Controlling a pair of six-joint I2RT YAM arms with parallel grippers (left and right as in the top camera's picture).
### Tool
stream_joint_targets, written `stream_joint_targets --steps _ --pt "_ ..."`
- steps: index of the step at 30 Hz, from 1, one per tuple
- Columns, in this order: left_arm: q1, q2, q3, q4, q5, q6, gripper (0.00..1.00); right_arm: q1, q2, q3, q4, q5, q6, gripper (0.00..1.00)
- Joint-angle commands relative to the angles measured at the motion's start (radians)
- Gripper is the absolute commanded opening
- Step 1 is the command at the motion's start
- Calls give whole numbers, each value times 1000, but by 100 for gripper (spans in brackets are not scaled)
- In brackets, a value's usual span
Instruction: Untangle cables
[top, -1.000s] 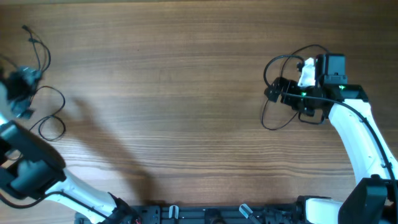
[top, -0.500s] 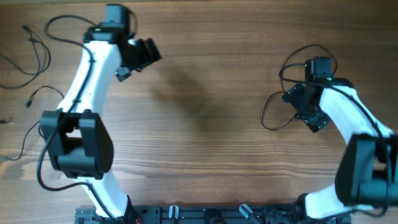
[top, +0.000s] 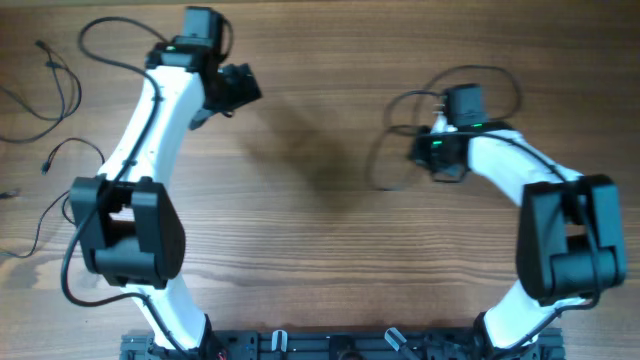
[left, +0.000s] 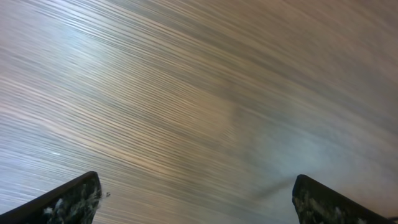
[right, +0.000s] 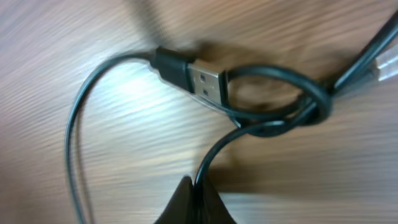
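Cables (top: 55, 80) sit in two lots: loose strands at the table's (top: 320, 250) nine to ten o'clock edge, and a knotted cable (right: 273, 127) at about two o'clock. My right gripper (right: 196, 200) is clenched on a strand of that one, just below its silver plug (right: 204, 79), which lies against the loop beside the knot (right: 314, 107). My left gripper (top: 238, 88) hangs wide and empty near eleven o'clock over the wood. I judge this the loosening step; next I'd bring the left in to pin the loop, then draw the plug free.

Soft even light; both wrist views motion-blurred, faint shadows
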Motion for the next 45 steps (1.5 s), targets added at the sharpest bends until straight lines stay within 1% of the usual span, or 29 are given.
stream_joint_targets --steps 1,5,6,7,8,9,11,12,14,16,17,21,24,28,29,30,33,34,35,36,38,39,40,41,42,44,45 --pt "95 -67 -5 -18 -23 -10 100 177 22 -5 105 -206 -112 5" --pt "167 -120 -5 -50 11 -10 100 343 21 46 134 -202 -115 5" --pt "180 -133 -5 -58 39 -10 100 363 18 69 117 -199 -115 9" --pt "186 -139 -5 -63 79 -9 100 367 14 89 92 -198 -116 38" --pt "188 -141 -5 -68 117 -9 100 366 10 110 60 -195 -116 85" --pt "188 -141 -5 -71 159 -5 100 359 2 137 5 -172 -116 100" --pt "174 -141 -5 -74 246 55 100 333 -30 203 -144 -42 -114 100" --pt "149 -141 -5 -74 251 73 100 306 -71 242 -245 79 -113 100" --pt "109 -138 -5 -74 251 72 100 268 -127 275 -335 191 -111 100" --pt "58 -134 -5 -77 251 72 100 216 -201 290 -393 262 -110 100" --pt "18 -129 -5 -77 250 73 100 177 -252 290 -414 282 -98 100" --pt "-101 -103 -5 -69 230 73 100 67 -360 290 -457 292 -43 100" --pt "-194 -57 -5 -63 176 85 100 -21 -420 290 -489 292 -35 100" --pt "-323 43 -5 -48 170 254 100 -111 -435 289 -528 288 -35 100" --pt "-373 84 -5 -36 150 348 100 -120 -435 289 -546 288 -36 100" --pt "-407 112 -5 -27 90 405 100 -120 -435 289 -560 288 -37 100" --pt "-479 196 -5 14 -132 506 100 -120 -435 289 -589 288 -37 100" --pt "-489 214 -5 26 -135 555 100 -120 -435 289 -594 288 -37 100" --pt "-502 249 -5 32 -119 643 100 -120 -435 289 -603 288 -37 100" --pt "-505 270 -5 29 -109 690 100 -120 -435 289 -608 288 -37 100" --pt "-507 299 -5 18 -105 734 98 -120 -435 289 -615 289 -37 100" --pt "-507 309 -5 14 -105 740 87 -120 -435 289 -615 289 -38 100" --pt "-505 318 -5 9 -103 755 54 -120 -435 289 -615 289 -37 100" --pt "-504 321 -5 2 -101 753 25 -120 -435 289 -615 289 -37 100" --pt "-503 324 -5 -8 -83 753 4 -120 -435 289 -615 289 -37 100" --pt "-500 324 -5 -22 -92 754 4 -120 -435 289 -613 289 -37 100" --pt "-493 323 -5 -25 -152 753 4 -120 -435 289 -615 289 -37 100"
